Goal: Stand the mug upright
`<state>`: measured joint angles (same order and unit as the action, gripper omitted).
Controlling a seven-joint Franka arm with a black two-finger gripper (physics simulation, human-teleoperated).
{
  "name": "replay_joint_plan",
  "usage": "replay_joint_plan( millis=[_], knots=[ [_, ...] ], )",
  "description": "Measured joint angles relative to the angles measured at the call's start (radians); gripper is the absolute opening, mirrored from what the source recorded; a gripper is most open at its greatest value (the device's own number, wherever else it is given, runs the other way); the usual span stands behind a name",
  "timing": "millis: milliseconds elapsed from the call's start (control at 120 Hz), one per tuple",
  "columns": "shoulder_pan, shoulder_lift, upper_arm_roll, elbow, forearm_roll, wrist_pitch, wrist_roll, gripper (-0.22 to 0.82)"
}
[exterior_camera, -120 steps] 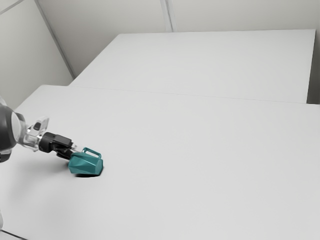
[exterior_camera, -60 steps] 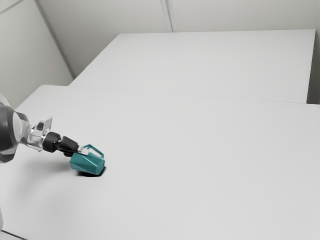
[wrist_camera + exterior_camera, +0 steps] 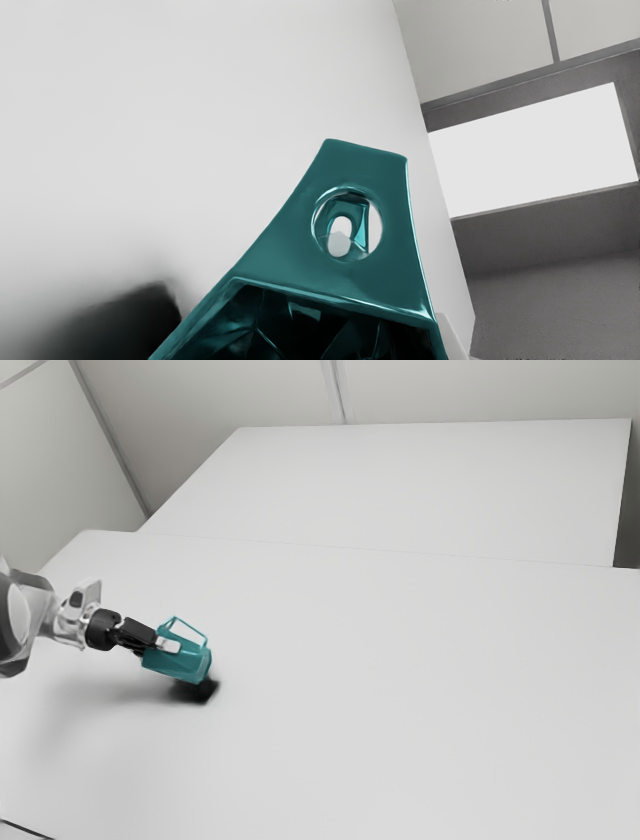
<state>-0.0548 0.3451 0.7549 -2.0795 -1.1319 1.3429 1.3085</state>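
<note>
Teal mug (image 3: 190,664) hangs tilted above the table (image 3: 400,690) at the exterior view's left, clamped by the gripper (image 3: 168,646); righting it likely needs its base swung down, then lowering.

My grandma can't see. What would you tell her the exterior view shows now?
A black robot gripper holds a teal mug tilted above a white table, its handle on the upper side. The arm reaches in from the exterior view's left, and a dark shadow lies below the mug.
</note>
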Motion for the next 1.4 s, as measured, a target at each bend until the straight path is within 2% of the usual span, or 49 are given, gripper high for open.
replay_joint_plan(
  millis=[142,342,750,892,1108,1400],
  knots=[
    [-0.022,-0.113,-0.021,0.003,0.013,0.029,-0.020,-0.17],
    [-0.017,-0.201,-0.157,0.044,0.114,0.159,-0.095,-0.17],
    [-0.002,-0.241,-0.440,0.175,0.662,0.479,-0.366,-0.18],
    [0.003,-0.236,-0.512,0.230,0.858,0.552,-0.459,-0.18],
    [0.004,-0.217,-0.576,0.240,1.022,0.623,-0.583,-0.18],
    [0.009,-0.161,-0.589,0.247,1.061,0.694,-0.703,-0.18]
  ],
)
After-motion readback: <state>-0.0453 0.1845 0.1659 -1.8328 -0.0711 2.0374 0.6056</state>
